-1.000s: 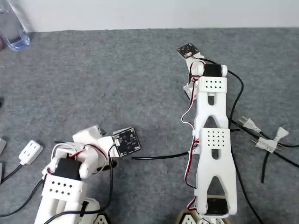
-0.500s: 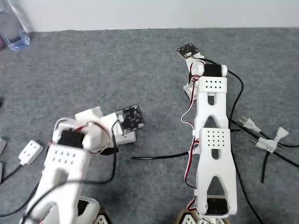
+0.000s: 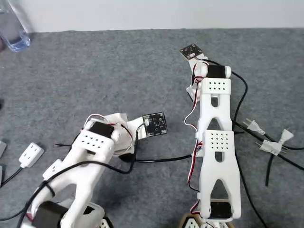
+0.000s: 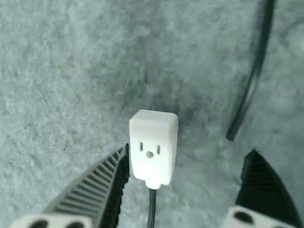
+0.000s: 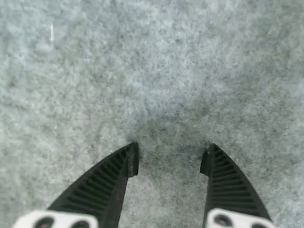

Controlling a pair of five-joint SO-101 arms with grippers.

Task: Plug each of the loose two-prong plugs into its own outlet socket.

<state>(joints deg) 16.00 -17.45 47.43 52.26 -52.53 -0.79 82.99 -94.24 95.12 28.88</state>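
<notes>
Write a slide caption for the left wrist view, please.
Open pincer poised over a white corded outlet socket on grey carpet.

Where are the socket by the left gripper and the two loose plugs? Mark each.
socket (image 4: 153, 147), left wrist view, on its slotted face.
plug nearest the arm (image 3: 255, 126), high view, on its white body.
other plug (image 3: 273, 146), high view, on its white body.

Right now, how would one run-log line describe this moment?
left jaws: open, socket between | right jaws: open over carpet | plugs: loose, unplugged
</notes>
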